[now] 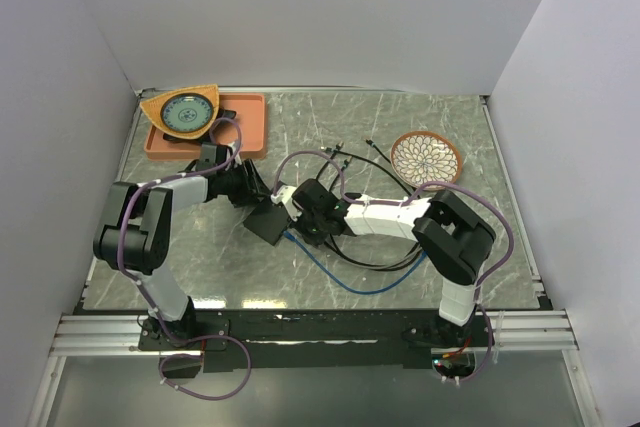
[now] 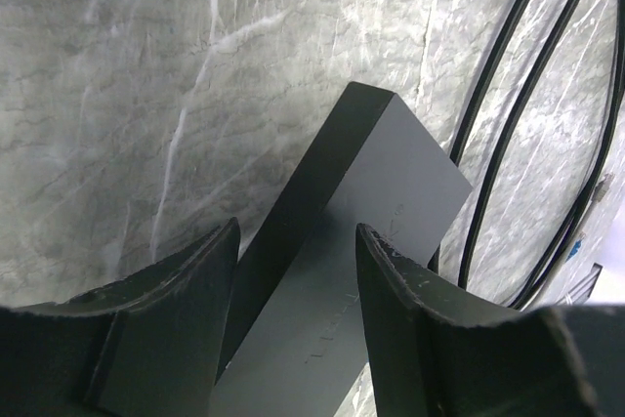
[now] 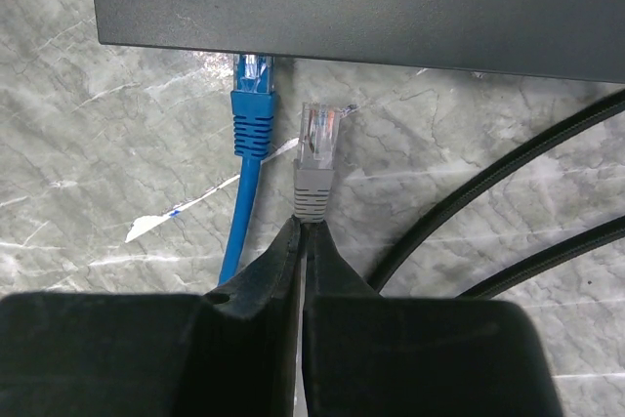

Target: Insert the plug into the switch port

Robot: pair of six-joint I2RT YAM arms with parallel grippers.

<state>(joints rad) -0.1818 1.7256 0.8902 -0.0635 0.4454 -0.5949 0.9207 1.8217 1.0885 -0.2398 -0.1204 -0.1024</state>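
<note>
Looking from above, the switch [image 1: 268, 222] sits between the left gripper [image 1: 243, 187] and right gripper [image 1: 308, 215]. Left wrist: jaws apart, not clamping the switch. Right wrist: jaws pinched on the grey plug [image 3: 314, 158], just short of the switch, beside a blue plug [image 3: 252, 95]. The port is hidden. Keep the plug square and push straight.

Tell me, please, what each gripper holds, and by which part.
Right gripper: grey network plug, by its boot's rear. Left gripper: nothing; it is open at the matte-black rectangular box.
</note>
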